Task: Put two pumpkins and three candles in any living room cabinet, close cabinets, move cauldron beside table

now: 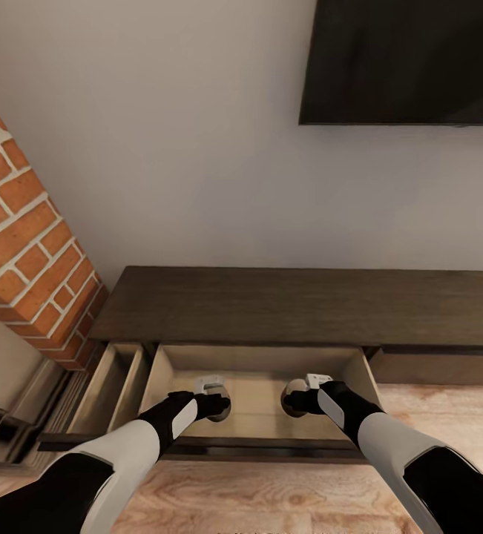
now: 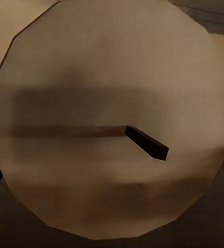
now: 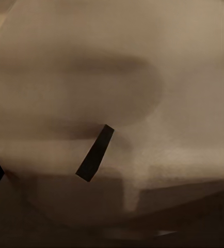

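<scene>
Both grippers reach down into an open drawer (image 1: 260, 371) of the long, dark brown cabinet (image 1: 300, 304) that stands against a pale wall, and each has a candle at its tip. The fingers themselves are hidden, so whether either gripper is clamped or merely resting at its candle cannot be told. In the head view the left gripper (image 1: 215, 404) sits over a small grey-tan candle (image 1: 217, 410), and the right gripper (image 1: 300, 400) over a second candle (image 1: 294, 400); both candles are largely covered by the dark wrists. The left wrist view looks straight onto the flat round top of its candle (image 2: 107, 77), with a short dark wick (image 2: 147, 142) at the centre. The right wrist view is blurrier, giving a tan candle top (image 3: 158, 77) and wick (image 3: 95, 153). A narrower drawer (image 1: 111, 386) beside the first is also open. A red brick fireplace (image 1: 26, 245) and a wall TV (image 1: 404, 59) are cut off at the frame's edges.
</scene>
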Controlling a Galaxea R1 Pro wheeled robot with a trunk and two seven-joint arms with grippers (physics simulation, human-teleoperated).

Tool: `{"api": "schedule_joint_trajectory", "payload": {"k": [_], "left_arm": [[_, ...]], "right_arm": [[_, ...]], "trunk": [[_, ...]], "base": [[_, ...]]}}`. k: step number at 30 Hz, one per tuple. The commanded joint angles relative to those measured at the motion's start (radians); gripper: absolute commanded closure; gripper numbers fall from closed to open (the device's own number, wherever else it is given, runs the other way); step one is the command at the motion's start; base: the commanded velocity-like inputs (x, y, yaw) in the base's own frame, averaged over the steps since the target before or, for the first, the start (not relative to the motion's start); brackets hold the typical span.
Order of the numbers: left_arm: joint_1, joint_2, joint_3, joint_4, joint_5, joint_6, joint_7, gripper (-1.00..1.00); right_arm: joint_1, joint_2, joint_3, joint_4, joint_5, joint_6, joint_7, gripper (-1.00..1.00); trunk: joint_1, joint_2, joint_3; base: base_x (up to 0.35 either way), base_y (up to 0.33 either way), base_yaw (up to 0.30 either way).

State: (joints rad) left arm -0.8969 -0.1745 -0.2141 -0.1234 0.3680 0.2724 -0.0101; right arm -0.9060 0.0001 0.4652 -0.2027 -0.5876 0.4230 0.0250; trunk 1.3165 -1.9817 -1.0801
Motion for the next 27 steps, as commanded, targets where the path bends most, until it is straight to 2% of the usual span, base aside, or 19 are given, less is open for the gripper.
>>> {"api": "schedule_joint_trajectory", "payload": {"k": [1,8,15,25,27], "left_arm": [[0.0,0.0,-0.003,-0.001,0.003,0.004,-0.001,1.0],[0.0,0.0,-0.003,-0.001,0.004,0.005,-0.001,1.0],[0.0,0.0,-0.002,-0.001,0.003,0.003,-0.001,1.0],[0.0,0.0,-0.002,-0.001,0.004,-0.006,-0.001,1.0],[0.0,0.0,-0.002,-0.001,0.005,-0.013,-0.001,1.0]], "right_arm": [[-0.001,0.0,0.0,0.0,0.005,0.004,0.003,1.0],[-0.001,0.0,0.001,-0.001,0.006,0.005,0.003,1.0],[-0.001,0.0,0.001,-0.001,0.006,0.005,0.003,1.0],[-0.001,0.0,0.001,-0.001,0.006,0.005,0.003,1.0],[-0.001,0.0,0.001,-0.001,0.006,0.005,0.003,1.0]], "trunk": [[0.0,0.0,-0.002],[0.0,0.0,-0.008],[0.0,0.0,-0.009],[0.0,0.0,-0.009],[0.008,-0.014,-0.015]], "base": [[0.0,0.0,-0.097],[0.007,0.0,-0.046],[0.206,0.0,-0.002],[0.015,0.0,0.0],[0.0,0.0,0.0]]}}
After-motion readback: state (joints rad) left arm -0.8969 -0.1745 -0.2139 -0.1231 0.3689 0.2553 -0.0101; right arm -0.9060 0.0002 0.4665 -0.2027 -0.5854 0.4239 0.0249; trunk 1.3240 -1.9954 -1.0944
